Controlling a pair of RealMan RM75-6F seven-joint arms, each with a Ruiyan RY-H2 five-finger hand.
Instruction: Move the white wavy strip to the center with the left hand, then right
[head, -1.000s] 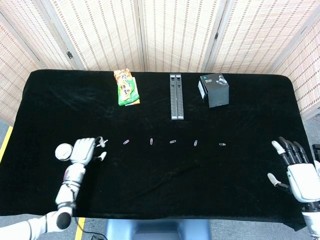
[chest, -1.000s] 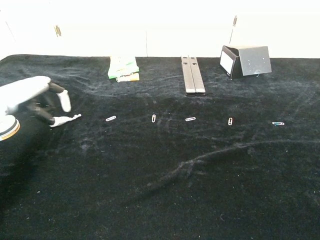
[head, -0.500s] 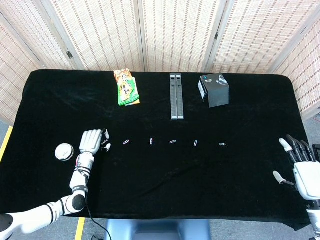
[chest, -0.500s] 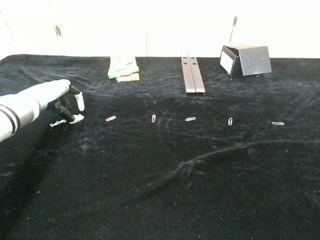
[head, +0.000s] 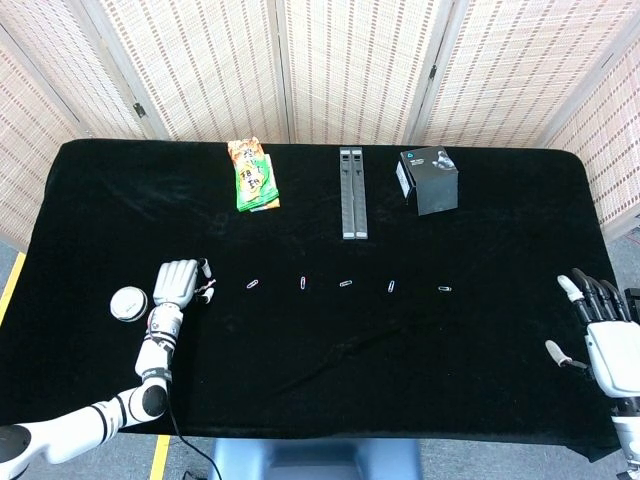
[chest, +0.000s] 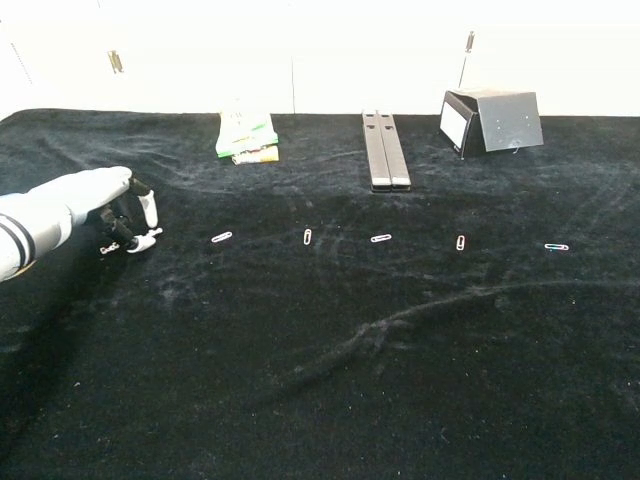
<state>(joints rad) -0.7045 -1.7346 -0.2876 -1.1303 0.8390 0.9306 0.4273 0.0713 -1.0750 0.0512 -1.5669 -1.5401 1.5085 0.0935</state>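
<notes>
The white wavy strip (chest: 110, 247) is a short pale piece lying on the black cloth at the left, best seen in the chest view. My left hand (head: 178, 283) (chest: 95, 203) hovers over it with its fingers curled down, fingertips (chest: 143, 241) at the cloth right beside the strip. Whether the strip is pinched does not show. In the head view the strip shows at the fingertips. My right hand (head: 603, 332) is at the table's front right edge, fingers spread and holding nothing; the chest view does not show it.
Several paper clips (head: 302, 284) lie in a row across the middle. A round white tin (head: 129, 303) sits left of the left hand. At the back are a green snack packet (head: 252, 175), two black bars (head: 351, 192) and a black box (head: 428, 180).
The left hand moved away from the round tin and came down over the strip. The right hand moved only slightly toward the right edge.
</notes>
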